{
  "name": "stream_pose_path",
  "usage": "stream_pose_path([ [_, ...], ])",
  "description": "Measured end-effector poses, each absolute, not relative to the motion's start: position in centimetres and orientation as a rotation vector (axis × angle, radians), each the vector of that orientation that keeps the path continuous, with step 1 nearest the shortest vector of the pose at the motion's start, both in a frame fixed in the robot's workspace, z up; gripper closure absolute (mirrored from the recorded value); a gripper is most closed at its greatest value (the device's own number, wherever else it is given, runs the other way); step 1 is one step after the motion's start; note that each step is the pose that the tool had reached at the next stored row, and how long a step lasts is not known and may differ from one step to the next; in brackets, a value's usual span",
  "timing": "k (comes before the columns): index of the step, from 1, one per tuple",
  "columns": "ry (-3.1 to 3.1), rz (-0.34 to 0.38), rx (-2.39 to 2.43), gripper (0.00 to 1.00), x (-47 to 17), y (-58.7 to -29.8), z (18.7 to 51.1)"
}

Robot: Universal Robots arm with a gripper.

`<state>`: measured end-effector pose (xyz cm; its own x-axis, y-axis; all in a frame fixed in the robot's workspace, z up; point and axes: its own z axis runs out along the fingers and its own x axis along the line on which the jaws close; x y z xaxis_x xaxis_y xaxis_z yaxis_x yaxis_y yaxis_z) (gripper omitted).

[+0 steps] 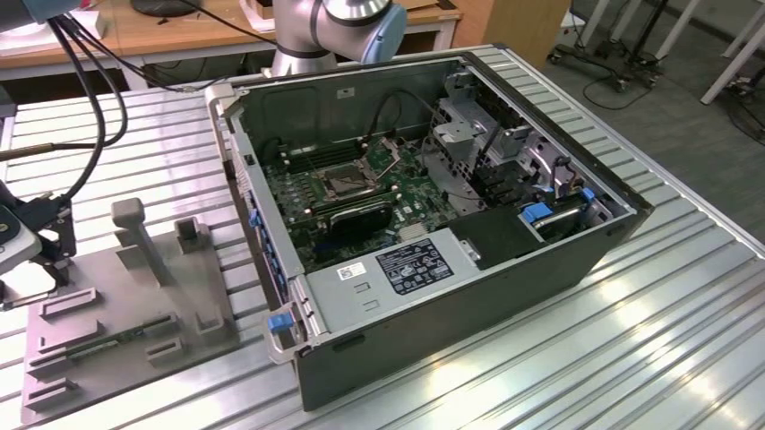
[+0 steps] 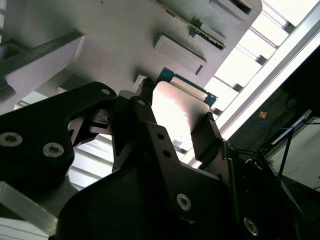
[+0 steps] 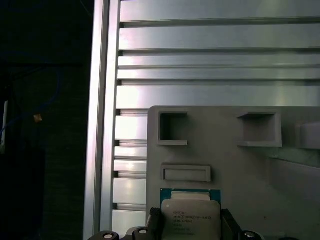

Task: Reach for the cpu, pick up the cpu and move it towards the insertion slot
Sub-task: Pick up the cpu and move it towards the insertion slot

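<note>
Claw (image 2: 176,111) pinching the cpu (image 2: 177,105): one black finger (image 2: 144,107) against one edge, the other against the opposite edge, seen in both wrist views. Silvery top of the chip faces out between the fingers; thin blue-green rim shows along its far edge.

In the first wrist view the cpu (image 3: 190,214) sits over the grey fixture plate (image 3: 225,160), just beside a shallow rectangular recess, with two square pockets farther along the plate. The chip is lifted clear of the plate, not resting on it.

Exterior view: claw body is at the view's far left edge, above the far-left corner area of the fixture plate (image 1: 120,313). Plate carries upright grey posts and a narrow green circuit strip (image 1: 114,340). Plate lies on the slatted metal bench (image 1: 622,358).

Open computer case (image 1: 478,296) stands on the bench to the exterior view's right of the plate, well apart from the claw. Inside it, the insertion slot (image 1: 343,185): square silver frame, dark centre, on the green board. Arm base (image 1: 340,27) rises behind the case.
</note>
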<state>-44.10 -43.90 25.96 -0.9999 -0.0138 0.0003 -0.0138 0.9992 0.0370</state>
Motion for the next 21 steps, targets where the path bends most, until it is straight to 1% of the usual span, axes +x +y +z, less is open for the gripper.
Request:
stream_pose_path([
  [21,-3.138,-0.059,0.021,0.45,-43.16,-43.90,26.69],
])
